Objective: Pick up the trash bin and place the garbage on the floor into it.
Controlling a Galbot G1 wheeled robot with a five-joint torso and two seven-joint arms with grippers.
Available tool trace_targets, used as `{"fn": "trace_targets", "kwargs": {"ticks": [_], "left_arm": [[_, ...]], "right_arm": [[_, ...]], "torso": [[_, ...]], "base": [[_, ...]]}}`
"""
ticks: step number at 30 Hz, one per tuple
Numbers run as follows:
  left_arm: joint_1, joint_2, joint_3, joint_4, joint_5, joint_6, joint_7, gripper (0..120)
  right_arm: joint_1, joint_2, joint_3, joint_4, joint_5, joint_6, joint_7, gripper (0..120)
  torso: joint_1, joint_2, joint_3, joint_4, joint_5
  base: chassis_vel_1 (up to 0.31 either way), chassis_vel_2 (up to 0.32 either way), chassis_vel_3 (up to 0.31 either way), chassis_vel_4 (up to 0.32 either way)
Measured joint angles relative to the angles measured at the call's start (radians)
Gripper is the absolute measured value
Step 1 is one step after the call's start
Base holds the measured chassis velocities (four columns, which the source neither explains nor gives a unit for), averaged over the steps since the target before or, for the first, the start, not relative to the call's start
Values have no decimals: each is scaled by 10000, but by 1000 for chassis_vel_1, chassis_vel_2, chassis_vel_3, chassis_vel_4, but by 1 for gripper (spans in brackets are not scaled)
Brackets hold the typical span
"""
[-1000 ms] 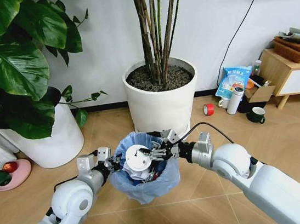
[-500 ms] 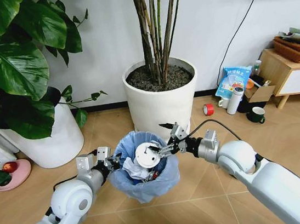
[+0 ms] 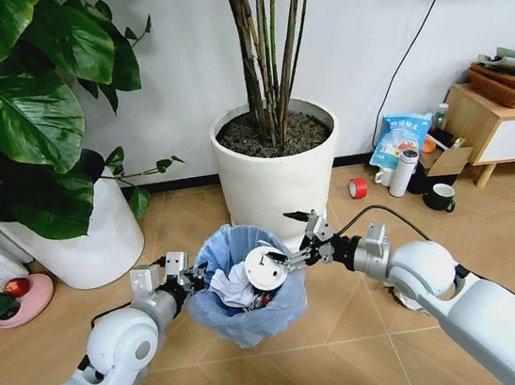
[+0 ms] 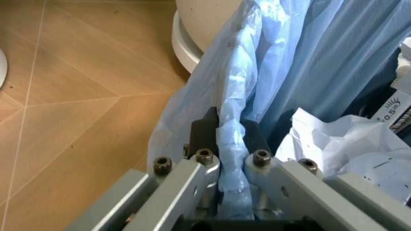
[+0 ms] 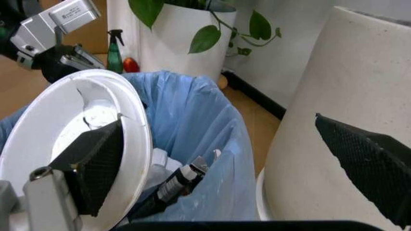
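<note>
- Bin [image 3: 244, 294], lined w/ a crinkly light-blue bag, sat low centre in head view, just in front of the big white pot [image 3: 278, 166] holding thin stems.
- Left gripper [image 3: 189, 281] was at the bin's left rim. In the left wrist view its fingers [image 4: 204, 132] were clamped on a bunched fold of the bag, one dark pad on each side of the plastic.
- Right gripper [image 3: 288, 243] reached in from the right, over the bin's right rim. Its jaws stood wide apart; one finger lay against the lid [image 3: 265, 267], the other stuck up and away toward the pot.
- The white round lid was tilted over the bin's mouth, above the other trash. In the right wrist view the lid [image 5: 70, 144] leaned on the near finger [image 5: 96, 166], while the far finger [image 5: 372, 163] was well apart, in front of the pot [image 5: 334, 91]. Whether the lid was only resting on that finger, can't tell.
- Inside the bin: crumpled white paper [image 3: 235, 286] beside the lid, and a dark tube wrapper [image 5: 176, 185] lying vs. the bag wall.
- Second white pot [image 3: 93, 243] w/ broad leaves stood to the left of the bin, near but apart.
- Red tape roll [image 3: 359, 188] and blue snack bag [image 3: 400, 140] were on the floor well to the right, by the wall.
</note>
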Motion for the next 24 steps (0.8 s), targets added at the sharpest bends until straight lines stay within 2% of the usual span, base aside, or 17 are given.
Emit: {"fn": "trace_targets", "kwargs": {"ticks": [20, 24], "left_arm": [[45, -69, -61, -17, 70, -24, 1, 0], [47, -92, -34, -47, 70, -24, -12, 0]], "right_arm": [[-869, -578, 1137, 601, 101, 217, -519, 100], [-848, -507, 1157, 563, 171, 203, -331, 100]], "torso": [[0, 0, 0, -1, 1], [0, 0, -1, -3, 1]], "base": [[0, 0, 0, 0], [0, 0, 0, 0]]}}
